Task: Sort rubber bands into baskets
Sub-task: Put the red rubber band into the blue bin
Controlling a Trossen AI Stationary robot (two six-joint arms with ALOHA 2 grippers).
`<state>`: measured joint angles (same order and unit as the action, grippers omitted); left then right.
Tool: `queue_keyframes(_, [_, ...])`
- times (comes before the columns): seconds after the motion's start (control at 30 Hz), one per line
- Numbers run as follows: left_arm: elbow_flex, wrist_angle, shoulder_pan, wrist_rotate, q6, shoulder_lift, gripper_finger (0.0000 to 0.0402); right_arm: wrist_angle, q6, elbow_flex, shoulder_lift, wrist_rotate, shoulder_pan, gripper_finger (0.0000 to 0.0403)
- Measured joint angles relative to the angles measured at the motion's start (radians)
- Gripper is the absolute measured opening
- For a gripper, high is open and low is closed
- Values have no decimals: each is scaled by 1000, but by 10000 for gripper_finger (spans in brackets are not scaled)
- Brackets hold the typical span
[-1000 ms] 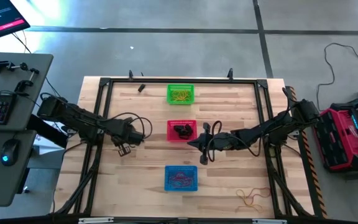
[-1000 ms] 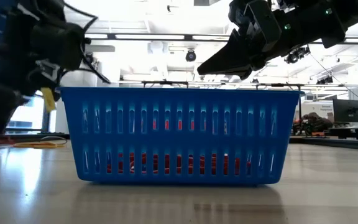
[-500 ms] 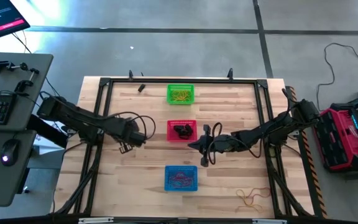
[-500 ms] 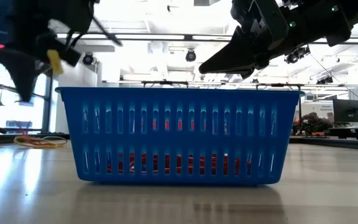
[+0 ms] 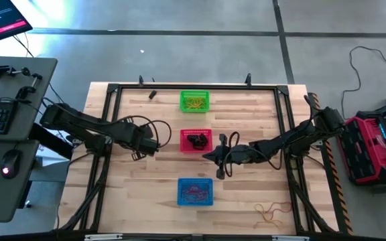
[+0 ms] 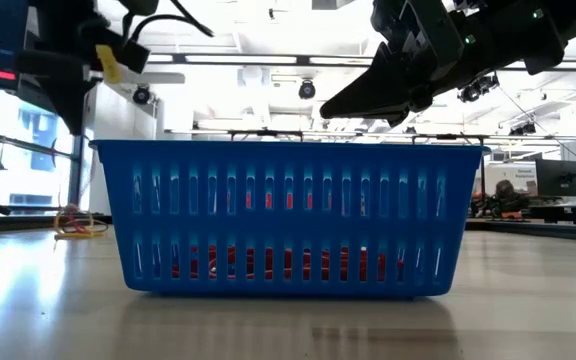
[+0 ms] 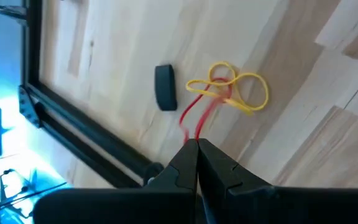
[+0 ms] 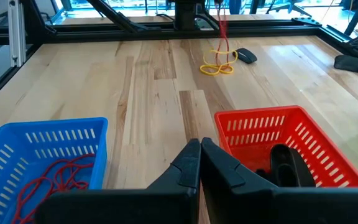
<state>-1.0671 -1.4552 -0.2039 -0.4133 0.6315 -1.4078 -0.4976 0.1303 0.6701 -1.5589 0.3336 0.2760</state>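
Observation:
My left gripper (image 7: 197, 144) is shut on a red rubber band (image 7: 194, 118), above the table's left part (image 5: 138, 154). Under it, yellow rubber bands (image 7: 238, 90) lie looped on the wood; the right wrist view shows them too (image 8: 219, 63). The baskets stand in a row down the table's middle. The green basket (image 5: 194, 101) holds yellow bands, the red basket (image 5: 196, 140) black ones, and the blue basket (image 5: 195, 191) red ones. My right gripper (image 5: 206, 155) hovers shut and holding nothing by the red basket's near right corner. My left gripper pinches the red band's upper end (image 7: 193, 135) between its two fingertips, coming steeply from above. The band runs down, drawn out straight, to the yellow loops. Its lower end (image 7: 219, 90) lies among them on the table.
A small black block (image 7: 165, 87) lies on the wood next to the yellow bands. More loose bands (image 5: 270, 213) lie near the table's near right corner. A black frame (image 5: 112, 90) runs round the table top. Bare wood lies between the left gripper and the baskets.
My left gripper has risen well above the table, still shut on the red band, and has moved a little toward the far edge. The band has been drawn up and stretched. The yellow loops, flat before, have bunched up under it.

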Motion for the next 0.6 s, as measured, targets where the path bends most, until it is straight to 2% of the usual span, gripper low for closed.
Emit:
queue_keyframes(0.37, [-66, -113, -35, -16, 3, 0, 0, 0, 0, 0, 0, 0, 0, 0])
queue_keyframes(0.6, [-129, -116, -71, -16, -33, 0, 0, 0, 0, 0, 0, 0, 0, 0])
